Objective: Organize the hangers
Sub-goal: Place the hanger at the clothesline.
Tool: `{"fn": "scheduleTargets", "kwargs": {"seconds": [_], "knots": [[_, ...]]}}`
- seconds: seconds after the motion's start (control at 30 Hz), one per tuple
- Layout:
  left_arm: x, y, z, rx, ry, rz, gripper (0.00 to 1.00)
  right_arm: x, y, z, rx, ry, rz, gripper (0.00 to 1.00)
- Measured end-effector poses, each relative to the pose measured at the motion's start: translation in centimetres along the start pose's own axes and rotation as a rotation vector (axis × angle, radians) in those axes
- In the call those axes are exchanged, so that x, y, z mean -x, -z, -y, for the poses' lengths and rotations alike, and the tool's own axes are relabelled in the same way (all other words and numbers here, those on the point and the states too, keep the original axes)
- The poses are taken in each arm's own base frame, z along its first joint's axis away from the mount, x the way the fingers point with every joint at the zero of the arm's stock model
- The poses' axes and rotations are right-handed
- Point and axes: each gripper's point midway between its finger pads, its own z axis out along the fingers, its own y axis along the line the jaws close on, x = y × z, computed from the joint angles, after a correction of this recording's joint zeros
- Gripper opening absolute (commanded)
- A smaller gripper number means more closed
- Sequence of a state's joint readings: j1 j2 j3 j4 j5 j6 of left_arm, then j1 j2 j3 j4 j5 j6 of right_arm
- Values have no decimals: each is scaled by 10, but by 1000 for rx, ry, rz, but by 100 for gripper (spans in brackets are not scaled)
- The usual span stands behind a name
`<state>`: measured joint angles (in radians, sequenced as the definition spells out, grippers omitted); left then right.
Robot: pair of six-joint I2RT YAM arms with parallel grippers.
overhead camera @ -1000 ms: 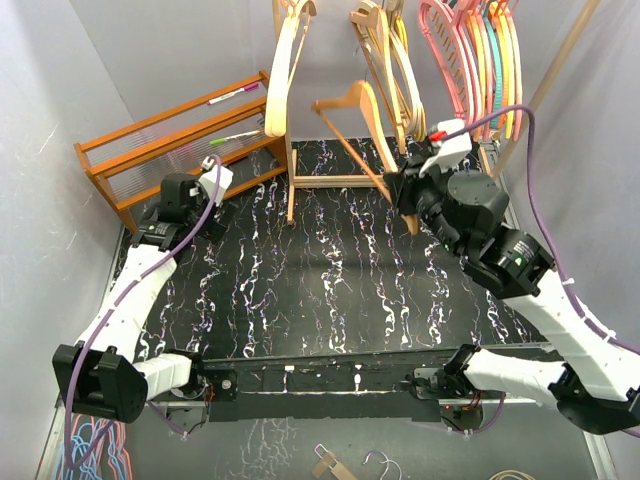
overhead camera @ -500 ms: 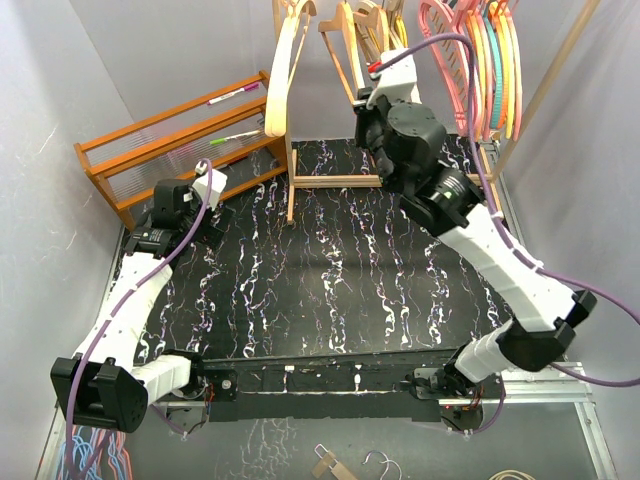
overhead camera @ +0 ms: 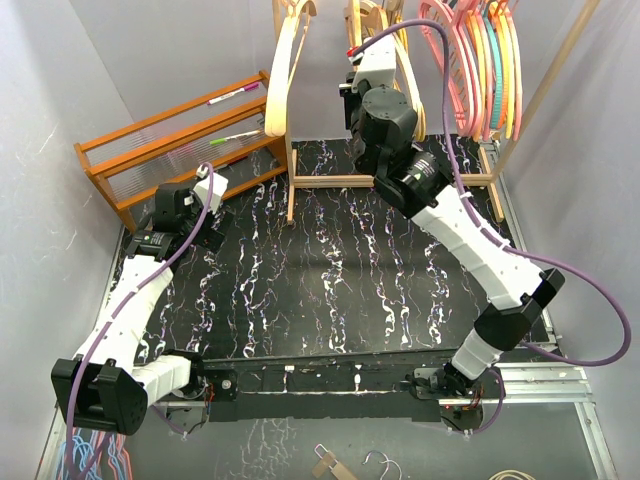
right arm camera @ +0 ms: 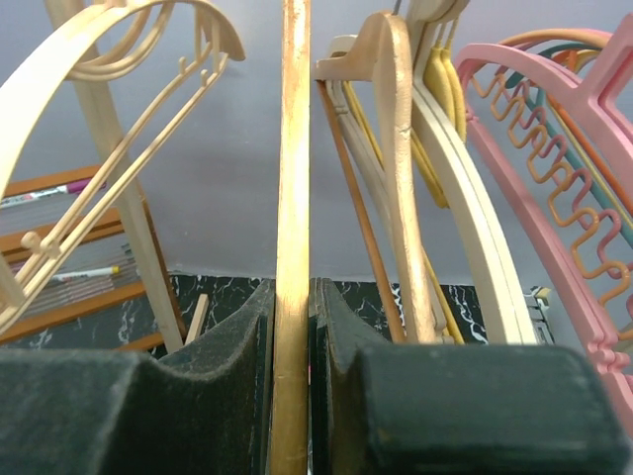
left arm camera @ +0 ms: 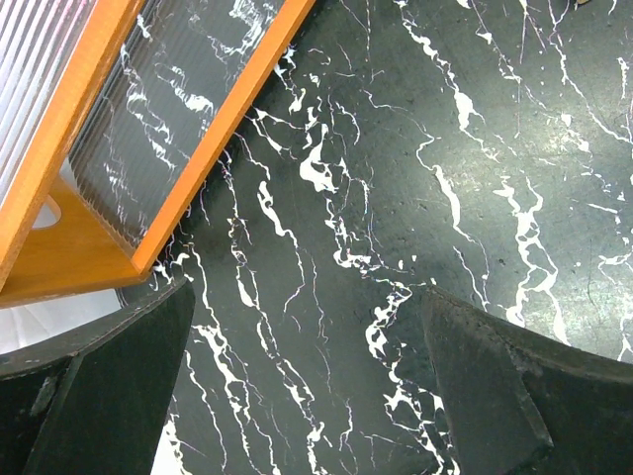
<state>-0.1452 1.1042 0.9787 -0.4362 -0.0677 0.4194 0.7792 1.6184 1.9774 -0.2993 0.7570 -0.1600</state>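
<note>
While the right tool [right arm camera: 293, 336] is clamped on a wooden hanger [right arm camera: 293, 148], its bar upright between the pads [right arm camera: 341, 327], I judge it is raised to join the hung hangers [right arm camera: 425, 168] just to the tool's right. The left tool [left arm camera: 307, 376] stands wide apart over the surface [left arm camera: 475, 148], holding nothing.

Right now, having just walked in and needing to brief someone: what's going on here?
The right gripper is shut on a tan wooden hanger, raised among the other wooden hangers hanging on the frame. The left gripper is open and empty, low over the black table beside the orange rack.
</note>
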Motion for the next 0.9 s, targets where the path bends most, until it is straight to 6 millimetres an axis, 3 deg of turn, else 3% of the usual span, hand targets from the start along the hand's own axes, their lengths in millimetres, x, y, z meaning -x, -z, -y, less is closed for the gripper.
{"fn": "scheduleTargets", "kwargs": {"seconds": [0.33, 0.6, 0.77, 0.8, 0.83, 0.87, 0.9], "knots": [[-3, -4, 5, -13, 3, 5, 98, -7, -19, 5, -41, -29, -14, 8], [-1, -3, 5, -7, 25, 30, 97, -36, -41, -2, -35, -43, -69, 8], [-4, -5, 5, 8, 29, 24, 97, -43, -47, -5, -20, -66, -81, 8], [-5, -5, 5, 9, 31, 23, 97, -43, -48, -6, -14, -71, -83, 13], [-4, -6, 5, 10, 37, 25, 97, -44, -48, -8, -7, -77, -87, 30], [-4, -6, 5, 14, 44, 27, 97, -45, -48, -10, 3, -81, -89, 55], [-3, -6, 5, 19, 56, 31, 98, -45, -48, -11, 11, -88, -91, 87]]}}
